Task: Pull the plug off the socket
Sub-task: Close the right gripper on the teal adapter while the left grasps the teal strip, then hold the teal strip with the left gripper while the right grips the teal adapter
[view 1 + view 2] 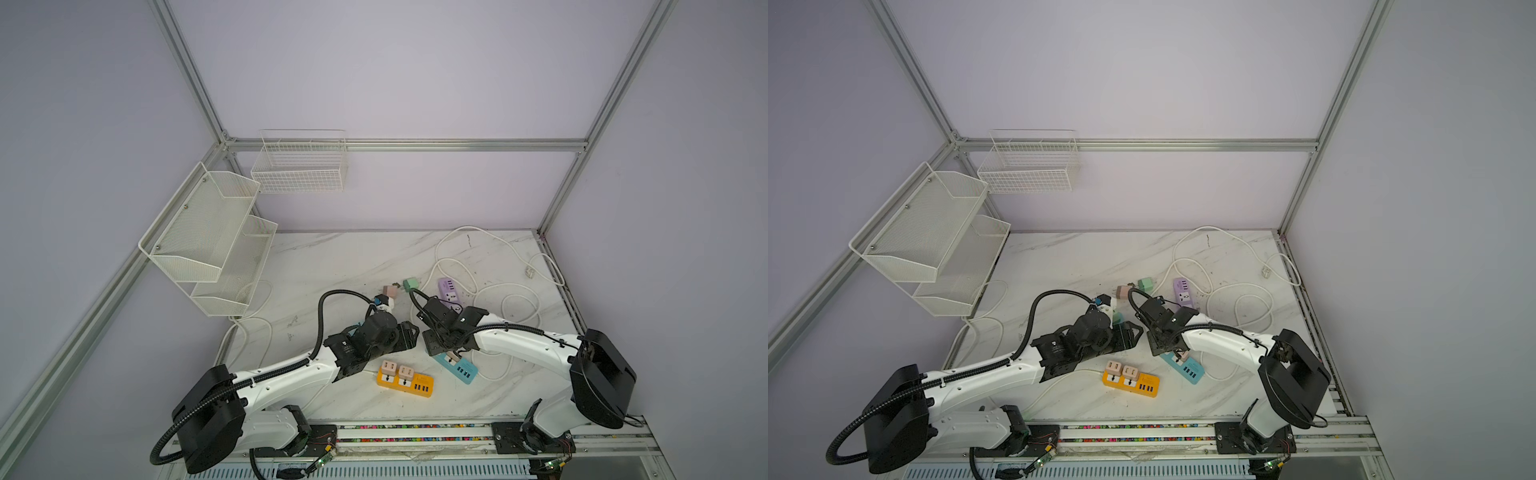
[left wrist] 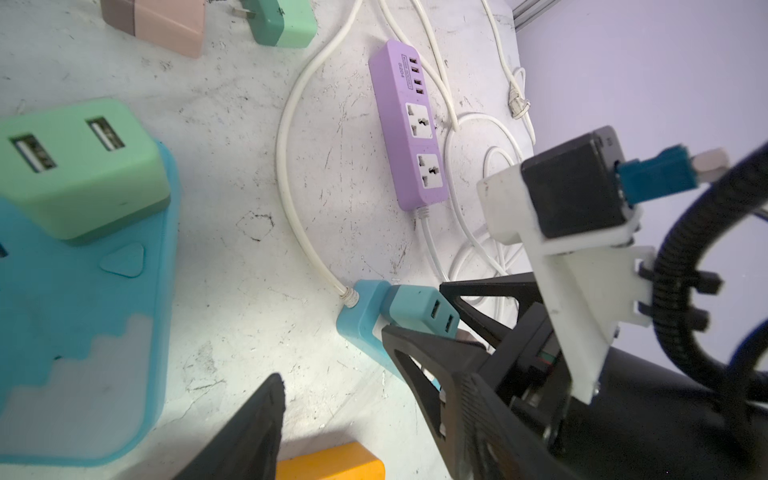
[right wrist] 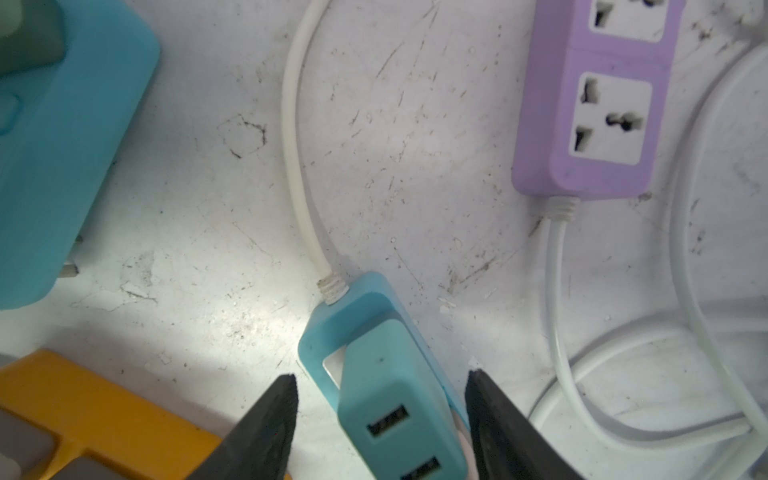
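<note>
The right gripper [image 3: 381, 374] has its claw set wide around the teal USB charger [image 3: 390, 395], 1 black finger on each side and table showing in the gap, so nothing is pinched yet. That charger is the plug to pull. It sits in the end socket of the light-blue power strip [image 3: 328, 328], right by the white cord [image 3: 291, 145], and lying flat on the marble table [image 1: 340, 266].

Straddling the charger's 2 flat sides makes sense to me, as it gives a square hold for a straight pull. The strip looks light, so I'd expect it to lift along unless something pins it.

The left gripper [image 1: 409, 334] hangs just beside. A blue socket block [image 2: 83, 311] carrying a green charger [image 2: 79, 166] crowds its wrist view, and only 1 finger shows, but that claw does not grip it.

The purple power strip [image 1: 449, 291] lies empty.
</note>
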{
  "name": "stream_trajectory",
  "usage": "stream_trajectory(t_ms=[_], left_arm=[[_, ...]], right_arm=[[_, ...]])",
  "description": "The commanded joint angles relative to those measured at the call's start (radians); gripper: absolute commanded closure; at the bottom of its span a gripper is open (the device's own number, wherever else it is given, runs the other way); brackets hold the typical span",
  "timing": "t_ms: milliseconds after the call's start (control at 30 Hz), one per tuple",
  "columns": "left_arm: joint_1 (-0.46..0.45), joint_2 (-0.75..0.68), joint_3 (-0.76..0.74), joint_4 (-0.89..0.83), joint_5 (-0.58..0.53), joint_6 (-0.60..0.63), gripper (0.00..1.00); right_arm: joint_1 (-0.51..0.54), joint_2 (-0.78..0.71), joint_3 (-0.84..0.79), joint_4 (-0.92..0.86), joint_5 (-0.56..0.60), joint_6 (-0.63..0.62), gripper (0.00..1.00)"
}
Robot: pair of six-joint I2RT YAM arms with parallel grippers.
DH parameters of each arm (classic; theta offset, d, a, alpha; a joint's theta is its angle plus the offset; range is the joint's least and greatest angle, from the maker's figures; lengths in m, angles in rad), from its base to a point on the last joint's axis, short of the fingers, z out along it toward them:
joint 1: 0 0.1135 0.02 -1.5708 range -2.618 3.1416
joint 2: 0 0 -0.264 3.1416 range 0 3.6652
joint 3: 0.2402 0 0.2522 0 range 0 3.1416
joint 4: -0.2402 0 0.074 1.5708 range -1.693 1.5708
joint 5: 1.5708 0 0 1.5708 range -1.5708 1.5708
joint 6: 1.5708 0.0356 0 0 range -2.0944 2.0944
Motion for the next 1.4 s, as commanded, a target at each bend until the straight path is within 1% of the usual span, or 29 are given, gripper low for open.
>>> stream_trajectory(t_ms=[0,133,267,367,433,500,933,1267,1367], left_arm=[[-0.001,-0.02,0.028,0.028,-0.014,-0.006,0.33],[-0.001,-0.018,0.027,0.033,-0.007,-0.004,0.33],[0.0,-0.008,0.022,0.044,0.006,-0.004,0.32],[0.0,0.0,0.022,0.053,0.009,-0.006,0.33],[-0.001,0.005,0.025,0.062,0.012,-0.005,0.32],[0.0,0.009,0.025,0.066,0.015,-0.007,0.32],[0.01,0.03,0.027,0.096,0.007,-0.003,0.32],[0.029,0.116,0.083,0.145,0.06,0.008,0.32],[0.042,0.148,0.096,0.172,0.07,-0.002,0.32]], right_arm=[[0.003,0.021,0.025,-0.042,0.032,-0.007,0.38],[0.003,0.039,0.031,-0.045,0.021,-0.024,0.45],[0.003,0.053,0.03,-0.045,0.022,-0.036,0.46],[0.001,0.066,0.027,-0.036,0.013,-0.054,0.51],[0.001,0.074,0.028,-0.03,0.017,-0.062,0.51],[-0.001,0.084,0.03,-0.026,0.025,-0.07,0.54],[-0.055,0.105,0.025,0.043,0.03,-0.101,0.71],[-0.115,0.105,0.019,0.113,0.053,-0.094,0.77],[-0.136,0.115,0.029,0.138,0.042,-0.104,0.78]])
